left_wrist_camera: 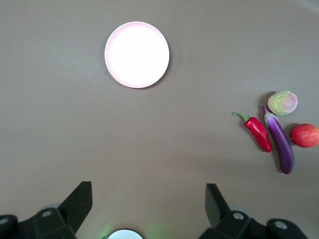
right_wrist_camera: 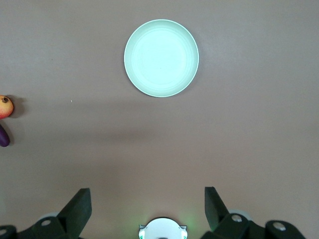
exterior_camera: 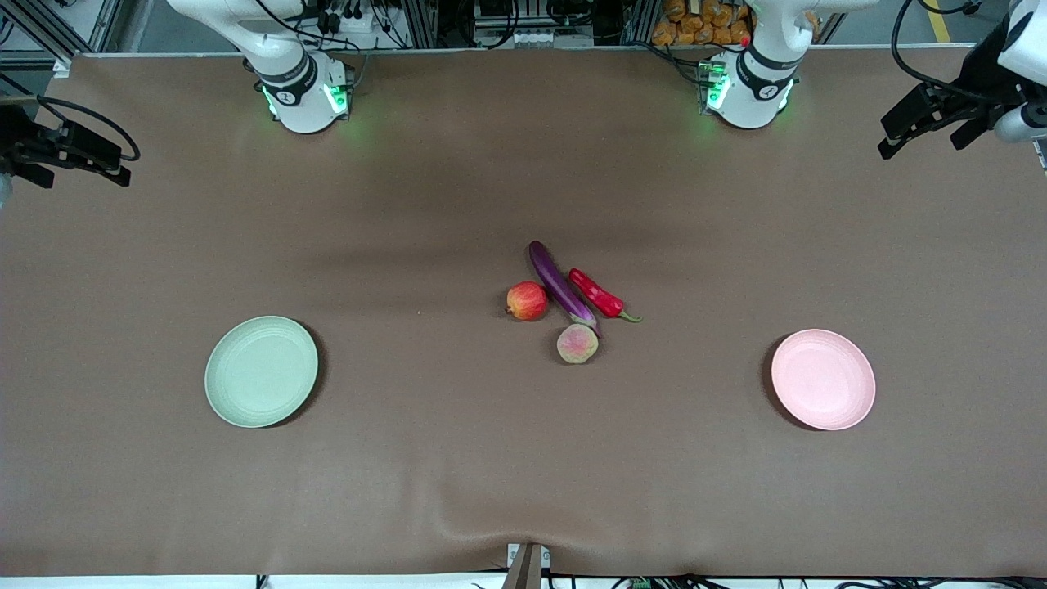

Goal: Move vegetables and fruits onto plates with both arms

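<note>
Left black two-finger gripper (left_wrist_camera: 148,204) hanging high over table's left-arm end, fingers apart, holding nothing; left arm waiting. Right black two-finger gripper (right_wrist_camera: 147,206) hanging high over right-arm end, fingers apart, empty.

Long glossy purple eggplant (exterior_camera: 560,288) lying mid-table. Round red apple-like fruit (exterior_camera: 527,300) sitting just beside it toward right-arm end; red chili pepper (exterior_camera: 598,294) beside it toward left-arm end. Fuzzy pink-green peach (exterior_camera: 577,343) sitting at eggplant's nearer tip.

Pale green round plate (exterior_camera: 261,370) lying toward right-arm end, pale pink round plate (exterior_camera: 823,379) toward left-arm end, both bare.
</note>
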You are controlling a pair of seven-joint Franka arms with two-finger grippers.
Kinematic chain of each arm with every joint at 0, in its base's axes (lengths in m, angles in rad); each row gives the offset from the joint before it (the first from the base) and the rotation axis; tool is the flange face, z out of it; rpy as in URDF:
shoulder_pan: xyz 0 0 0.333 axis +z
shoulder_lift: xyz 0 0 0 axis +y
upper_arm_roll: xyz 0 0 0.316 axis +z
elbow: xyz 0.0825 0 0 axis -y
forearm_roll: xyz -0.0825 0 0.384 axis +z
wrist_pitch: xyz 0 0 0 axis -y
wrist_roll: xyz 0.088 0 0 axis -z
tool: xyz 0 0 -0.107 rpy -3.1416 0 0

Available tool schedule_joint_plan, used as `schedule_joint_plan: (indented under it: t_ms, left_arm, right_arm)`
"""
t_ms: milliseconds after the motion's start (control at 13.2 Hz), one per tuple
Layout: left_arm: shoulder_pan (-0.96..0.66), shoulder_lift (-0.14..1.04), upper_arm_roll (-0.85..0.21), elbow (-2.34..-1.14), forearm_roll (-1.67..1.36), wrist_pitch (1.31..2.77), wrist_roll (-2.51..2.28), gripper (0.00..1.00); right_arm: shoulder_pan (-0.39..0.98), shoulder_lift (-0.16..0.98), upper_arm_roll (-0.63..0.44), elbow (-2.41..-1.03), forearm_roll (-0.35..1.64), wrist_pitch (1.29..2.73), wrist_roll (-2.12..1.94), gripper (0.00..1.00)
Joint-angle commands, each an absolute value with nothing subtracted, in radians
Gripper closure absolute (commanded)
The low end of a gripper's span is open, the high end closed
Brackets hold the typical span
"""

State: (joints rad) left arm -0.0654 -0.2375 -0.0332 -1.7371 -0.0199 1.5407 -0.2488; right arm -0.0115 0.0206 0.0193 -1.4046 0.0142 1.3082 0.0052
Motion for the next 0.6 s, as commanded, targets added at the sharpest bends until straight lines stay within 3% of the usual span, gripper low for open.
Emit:
schedule_joint_plan:
  t_ms: [0,151,528]
  left_arm:
    - [-0.069,-0.188,-0.034,-1.656,-0.021,1.49,-0.252,0.0]
    - [-0.067,-0.147,-0.034,-1.593,-0.02,1.436,-0.25,0.0]
    - [-0.077,-0.152,-0.038,-1.617,0.002,1.41,-0.232,0.0]
  right_arm:
    - [-0.035,-0.006,0.04,-1.434,-0.006,1.305,0.0,0.0]
    - [-0.023,-0.006,0.029,-1.436,-0.006,1.305,0.002,0.0]
    - [-0.002,0.001,-0.015,-1.437,-0.008,1.315,-0.003,0.0]
